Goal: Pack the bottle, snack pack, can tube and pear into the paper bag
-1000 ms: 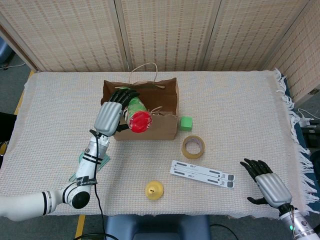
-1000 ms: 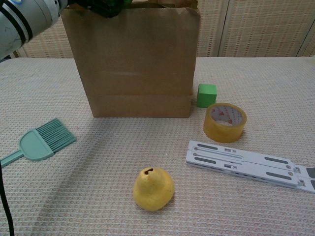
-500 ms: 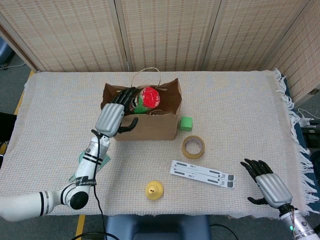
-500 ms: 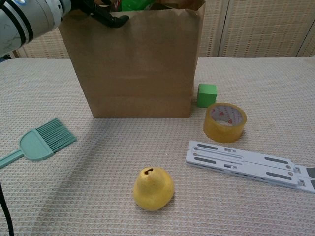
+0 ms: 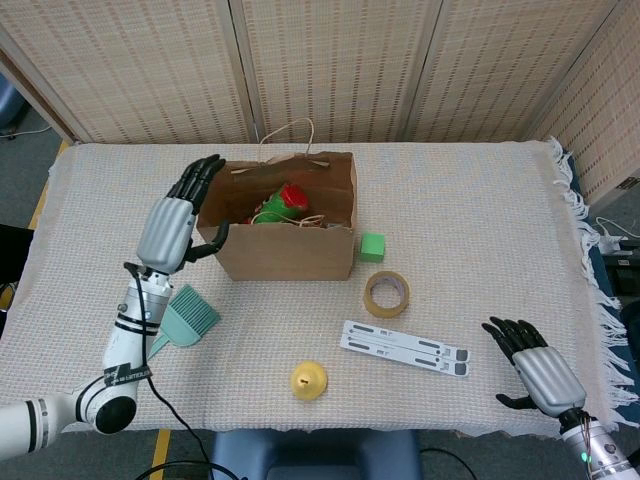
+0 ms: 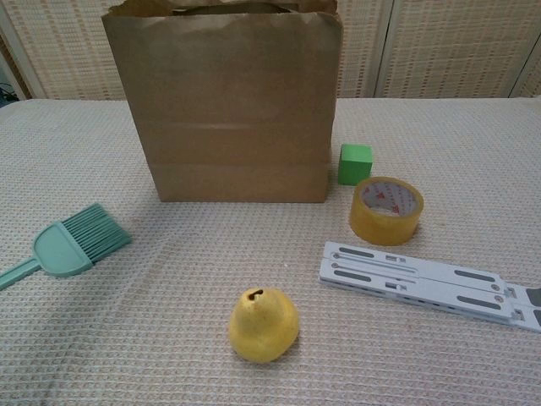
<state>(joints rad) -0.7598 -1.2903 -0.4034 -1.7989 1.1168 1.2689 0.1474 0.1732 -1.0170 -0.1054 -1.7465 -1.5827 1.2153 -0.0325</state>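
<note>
**Tube in the bag, pear on the cloth**

The left robot hand [image 5: 178, 222] hovers at the left edge of the upright brown paper bag [image 5: 290, 250], fingers spread, holding nothing. Inside the bag lies the green can tube with its red cap [image 5: 287, 198]. The smooth yellow pear [image 5: 308, 380] sits low centre on the woven desk cloth [image 5: 480, 220]. At lower right, the right robot hand [image 5: 535, 372] rests open.

Pear [image 6: 263, 324] clear; tape [image 6: 386, 210], stand [image 6: 423, 282] nearby.
</note>
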